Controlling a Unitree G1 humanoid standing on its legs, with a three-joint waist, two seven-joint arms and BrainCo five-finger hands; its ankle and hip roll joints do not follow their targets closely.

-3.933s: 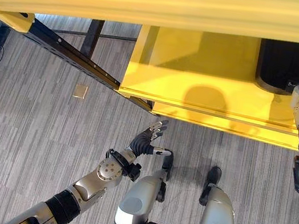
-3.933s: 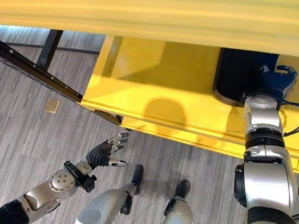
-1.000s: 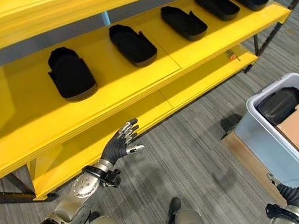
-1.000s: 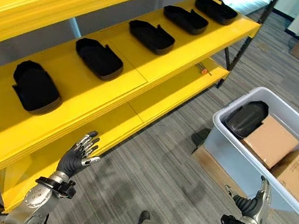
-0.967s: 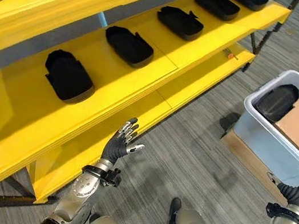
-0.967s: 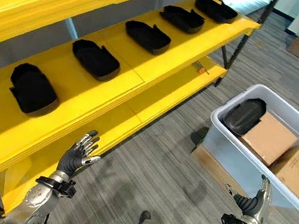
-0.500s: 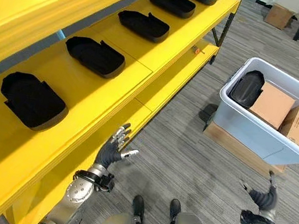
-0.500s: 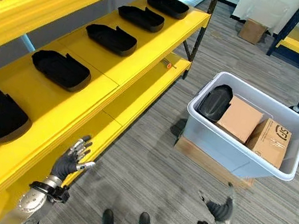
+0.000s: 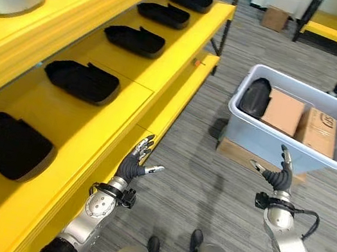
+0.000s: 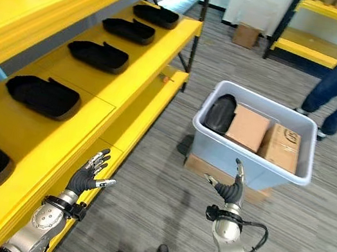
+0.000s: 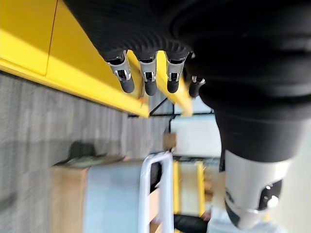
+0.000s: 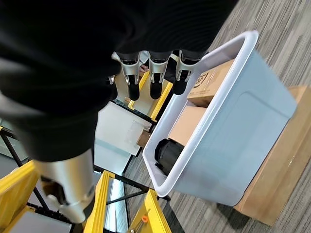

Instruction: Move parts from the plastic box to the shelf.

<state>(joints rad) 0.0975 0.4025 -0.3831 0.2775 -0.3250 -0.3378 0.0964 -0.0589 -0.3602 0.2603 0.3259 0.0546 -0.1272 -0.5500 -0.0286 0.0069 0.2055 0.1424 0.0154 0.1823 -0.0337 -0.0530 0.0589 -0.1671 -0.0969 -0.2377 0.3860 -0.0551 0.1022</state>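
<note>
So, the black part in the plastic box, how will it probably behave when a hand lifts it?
The black part looks like a rigid moulded shell, so probably stiff and light. Its rounded, smooth back may slip. It leans against the plastic box wall beside a cardboard box, so it may tip.

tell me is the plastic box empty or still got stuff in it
Not empty. The plastic box holds a black part at one end and two cardboard boxes beside it.
</note>
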